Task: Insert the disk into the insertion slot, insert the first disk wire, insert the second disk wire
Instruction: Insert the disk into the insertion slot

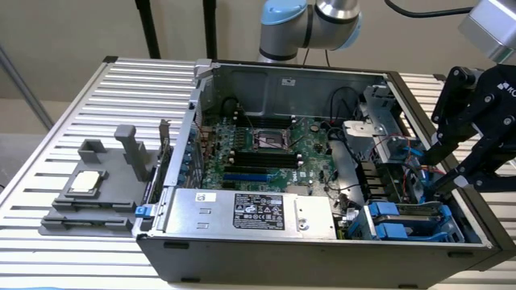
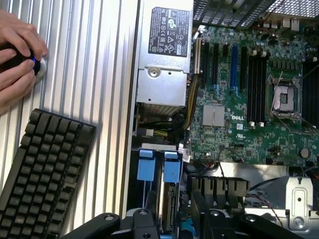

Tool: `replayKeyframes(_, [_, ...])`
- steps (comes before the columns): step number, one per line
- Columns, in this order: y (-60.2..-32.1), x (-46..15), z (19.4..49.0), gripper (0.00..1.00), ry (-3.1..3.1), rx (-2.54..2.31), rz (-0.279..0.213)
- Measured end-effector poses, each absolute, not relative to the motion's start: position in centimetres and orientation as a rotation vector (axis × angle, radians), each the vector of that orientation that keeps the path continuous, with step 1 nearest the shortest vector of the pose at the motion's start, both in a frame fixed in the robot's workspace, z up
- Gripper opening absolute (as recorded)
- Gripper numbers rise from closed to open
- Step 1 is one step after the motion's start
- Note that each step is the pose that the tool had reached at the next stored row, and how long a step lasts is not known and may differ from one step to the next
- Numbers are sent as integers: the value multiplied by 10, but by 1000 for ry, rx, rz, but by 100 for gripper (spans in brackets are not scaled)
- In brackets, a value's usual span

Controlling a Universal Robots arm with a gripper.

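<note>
In the open computer case, the insertion slot (image 1: 419, 208) is the grey metal bay with blue rails in the corner nearest the exterior view's right. Blue carrier tabs (image 2: 172, 167) stand side by side in it. The disk (image 2: 168, 201) sits edge-on inside the bay, below one tab. My black gripper (image 1: 445, 180) hangs just over the far end of the bay. In the wrist view its fingers (image 2: 144, 224) stand apart on either side of the disk's edge, open and not gripping it. Thin blue and red wires (image 1: 411, 158) lie loose beside the gripper.
A large silver box (image 1: 250, 211) with a black-and-white label lies beside the bay, and the green motherboard (image 1: 274, 151) is behind it. A grey fixture tray (image 1: 89, 205) stands at the exterior view's left. A black keyboard (image 2: 42, 174) and a person's hand (image 2: 17, 55) rest on the slatted table.
</note>
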State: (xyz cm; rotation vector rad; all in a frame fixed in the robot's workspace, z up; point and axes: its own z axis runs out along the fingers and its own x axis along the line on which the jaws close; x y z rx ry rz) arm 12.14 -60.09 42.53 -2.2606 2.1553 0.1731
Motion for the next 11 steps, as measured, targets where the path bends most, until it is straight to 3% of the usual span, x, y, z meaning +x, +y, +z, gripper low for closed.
replayKeyframes(3, [-600,122,425,38,2155,-2261,173])
replayKeyframes(7, [-600,122,425,19,2155,-2261,173])
replayKeyframes(9, [-600,122,425,19,2154,-2262,173])
replayKeyframes(10, [-600,122,425,13,2155,-2262,173])
replayKeyframes(11, [-600,122,425,13,2154,-2262,173])
